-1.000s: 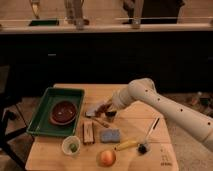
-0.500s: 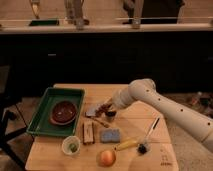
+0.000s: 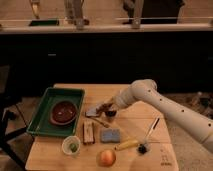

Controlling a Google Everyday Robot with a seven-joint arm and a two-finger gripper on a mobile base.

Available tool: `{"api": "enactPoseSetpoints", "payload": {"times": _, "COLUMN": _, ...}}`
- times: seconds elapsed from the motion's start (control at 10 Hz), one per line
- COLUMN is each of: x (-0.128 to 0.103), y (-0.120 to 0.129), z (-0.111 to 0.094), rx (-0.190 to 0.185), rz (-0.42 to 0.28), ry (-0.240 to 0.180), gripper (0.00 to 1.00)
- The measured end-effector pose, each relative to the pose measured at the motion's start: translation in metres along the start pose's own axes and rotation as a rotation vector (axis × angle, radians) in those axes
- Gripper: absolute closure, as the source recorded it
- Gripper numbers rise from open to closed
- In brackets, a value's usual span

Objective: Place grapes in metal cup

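Nothing on the wooden table [image 3: 150, 95] has shifted since the earlier frames, and the white arm [image 3: 165, 107] holds the same reach from the right, its gripper [image 3: 106, 107] low over the middle of the tabletop. Whether the gripper's fingers are spread or pressed together cannot be told, as they merge with the dark things under them.

The metal cup [image 3: 110, 113] serves as the landmark: a small dark round cup near the table's centre, directly beneath and touching the edge of the gripper as seen from this camera. The grapes cannot be made out as separate things; only a dark blur lies around the gripper tip.

Just left of the metal cup lies a small grey object [image 3: 92, 112]. Farther left sits a green tray [image 3: 44, 98] holding a wide dark-red bowl [image 3: 64, 112]. In front of the cup and slightly left lies a brown bar [image 3: 88, 132]; straight in front lies a blue sponge [image 3: 110, 135]. Well in front and to the left stands a white cup [image 3: 71, 145] with green inside. An orange fruit [image 3: 106, 158] rests at the near edge, in front of the sponge. To the right front lie a yellow piece [image 3: 126, 145] and a long-handled brush [image 3: 150, 133].
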Motion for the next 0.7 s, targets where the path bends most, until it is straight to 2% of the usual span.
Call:
{"api": "enactPoseSetpoints", "payload": {"times": 0.3, "x": 0.0014, "y": -0.0019, "z": -0.0016, "rx": 0.015, "rz": 0.007, "ry": -0.014, "gripper": 0.20}}
{"api": "enactPoseSetpoints", "payload": {"times": 0.7, "x": 0.0010, "y": -0.0021, "z": -0.0032, "rx": 0.021, "rz": 0.009, "ry": -0.025, "gripper": 0.20}}
